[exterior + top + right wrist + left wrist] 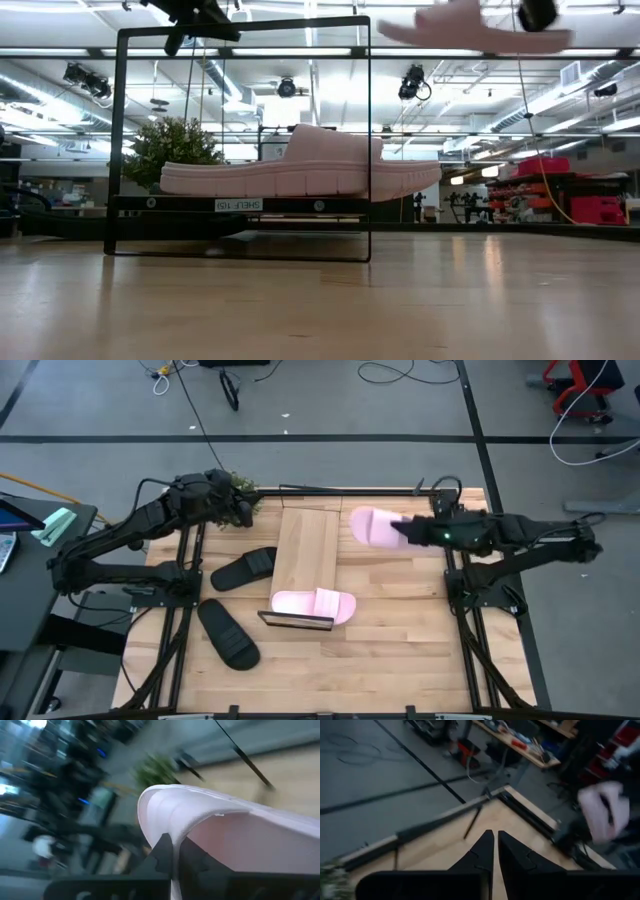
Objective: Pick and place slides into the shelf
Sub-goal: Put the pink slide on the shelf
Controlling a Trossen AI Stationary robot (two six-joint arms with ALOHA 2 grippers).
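The right gripper was pinching a pink slide by its edge, holding it in the air just beside the shelf, over the table. A second pink slide lay on the shelf's near end. Two black slides lay on the table beside it. The left gripper, pressed together, hung empty near the far corner.
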